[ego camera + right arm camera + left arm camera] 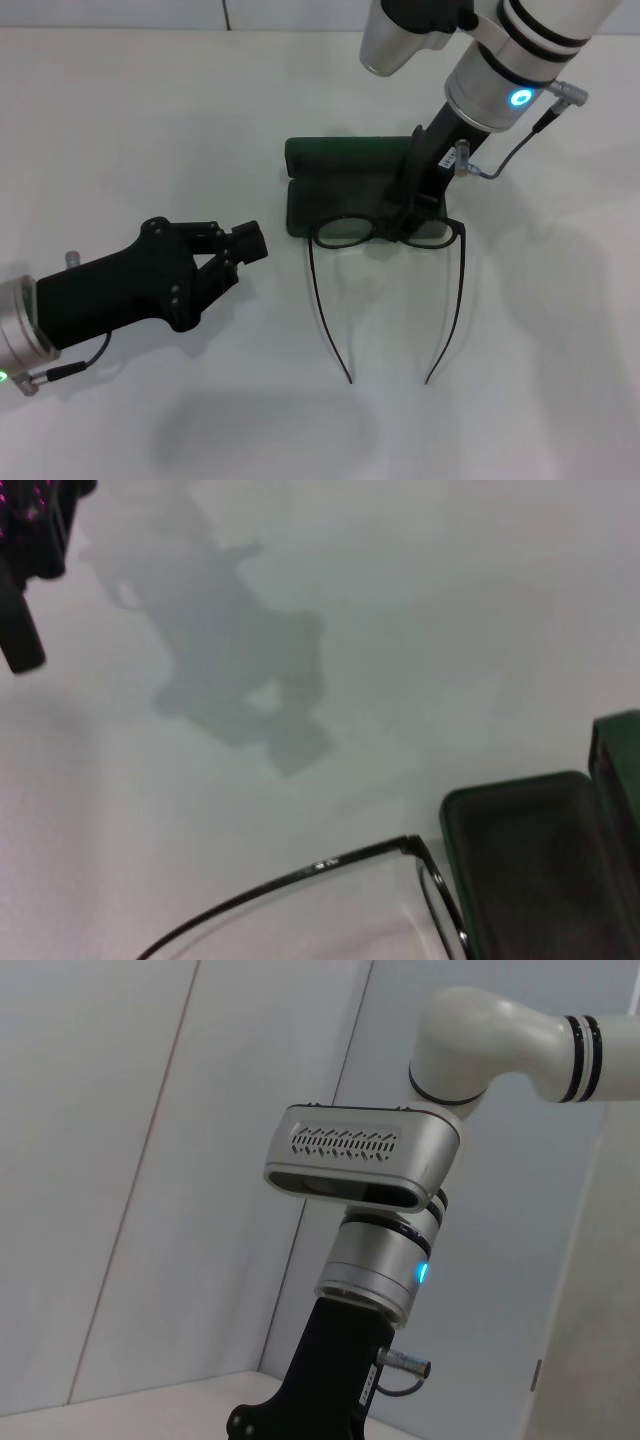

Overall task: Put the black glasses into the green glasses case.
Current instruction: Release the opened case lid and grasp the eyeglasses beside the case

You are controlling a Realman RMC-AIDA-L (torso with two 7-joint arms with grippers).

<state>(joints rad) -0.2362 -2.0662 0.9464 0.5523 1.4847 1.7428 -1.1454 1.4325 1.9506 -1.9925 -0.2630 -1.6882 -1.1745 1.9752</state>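
Observation:
The green glasses case [335,192] lies open at mid-table, its lid [345,154] standing up at the back. The black glasses [345,232] are at the case's front edge, lenses over the rim, both temple arms [325,310] stretching out over the table toward me. My right gripper [403,228] reaches down over the case and is still part open at the bridge of the glasses, which it hides. The right wrist view shows one temple arm [300,872] and the case's dark lining [530,870]. My left gripper [248,243] is held nearly shut and empty above the table, left of the case.
White table [120,120] all round. The left wrist view shows only my right arm [450,1030] and its wrist unit [360,1155] against a wall. My left gripper also shows at the edge of the right wrist view [25,570].

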